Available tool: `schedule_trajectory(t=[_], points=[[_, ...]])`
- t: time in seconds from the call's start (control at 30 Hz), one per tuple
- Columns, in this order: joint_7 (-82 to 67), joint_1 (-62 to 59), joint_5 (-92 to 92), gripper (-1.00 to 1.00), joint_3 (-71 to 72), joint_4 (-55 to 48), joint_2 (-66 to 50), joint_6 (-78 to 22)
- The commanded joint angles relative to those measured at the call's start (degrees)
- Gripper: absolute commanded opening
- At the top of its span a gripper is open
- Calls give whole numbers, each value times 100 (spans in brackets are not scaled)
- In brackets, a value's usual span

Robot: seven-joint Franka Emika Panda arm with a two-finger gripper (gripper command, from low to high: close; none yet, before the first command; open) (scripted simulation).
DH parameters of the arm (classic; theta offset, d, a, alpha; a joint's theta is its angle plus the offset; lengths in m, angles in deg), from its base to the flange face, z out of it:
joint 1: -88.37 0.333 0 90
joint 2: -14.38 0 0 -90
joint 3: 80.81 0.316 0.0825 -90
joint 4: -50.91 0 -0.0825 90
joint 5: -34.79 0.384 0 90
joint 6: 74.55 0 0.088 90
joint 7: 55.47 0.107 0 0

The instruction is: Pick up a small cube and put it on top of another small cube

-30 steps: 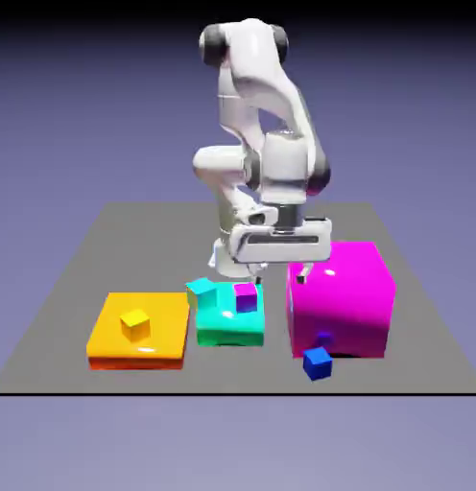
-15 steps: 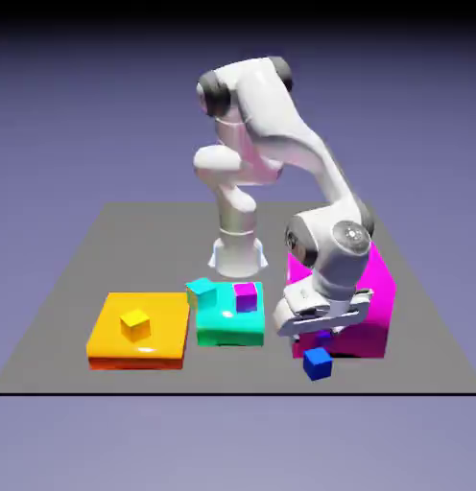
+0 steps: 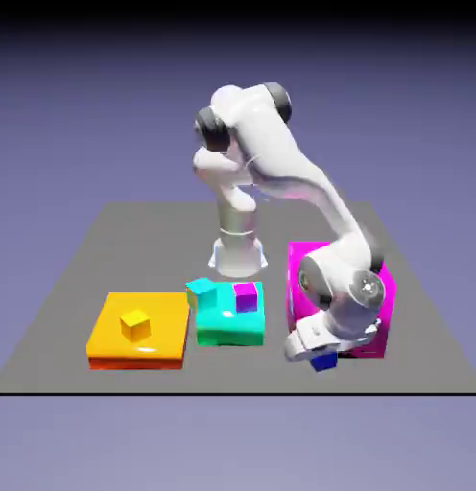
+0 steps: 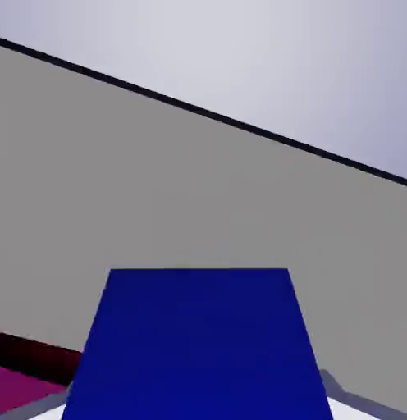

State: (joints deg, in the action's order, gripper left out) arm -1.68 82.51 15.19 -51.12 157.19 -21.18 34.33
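A small blue cube (image 3: 325,363) is held just off the grey table in front of the big magenta block (image 3: 305,276). My gripper (image 3: 317,353) is down over it and shut on it, tilted from the exterior view's right. The blue cube (image 4: 194,344) fills the lower part of the hand view and hides most of both fingers. Other small cubes are a yellow cube (image 3: 135,325) on an orange slab (image 3: 109,347), a purple cube (image 3: 246,296) on a teal block (image 3: 227,329), and a cyan cube (image 3: 201,290) at that block's far left corner.
The table's front edge (image 3: 232,392) runs just below the blue cube. In the hand view the table edge (image 4: 198,111) crosses as a dark slanted line, with a strip of magenta (image 4: 18,384) at the lower left.
The arm swung from above the teal block to the exterior view's right and came down in front of the magenta block. The gripper, open before, has shut on the blue cube.
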Motion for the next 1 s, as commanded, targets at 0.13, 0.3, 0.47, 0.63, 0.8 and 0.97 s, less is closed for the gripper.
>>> schedule_trajectory(t=[0.13,0.3,0.47,0.63,0.8,0.97], points=[[-1184,-274,-232,-100,-498,659,981,6],[-1630,-307,112,-100,-1114,1431,2019,-51],[-810,59,1347,-100,-1869,2319,3058,-209],[-313,297,2358,-100,-2619,3188,4093,-339],[-329,318,2388,-100,-2600,3678,3838,407],[-331,320,2392,100,-2597,3739,3805,502]])
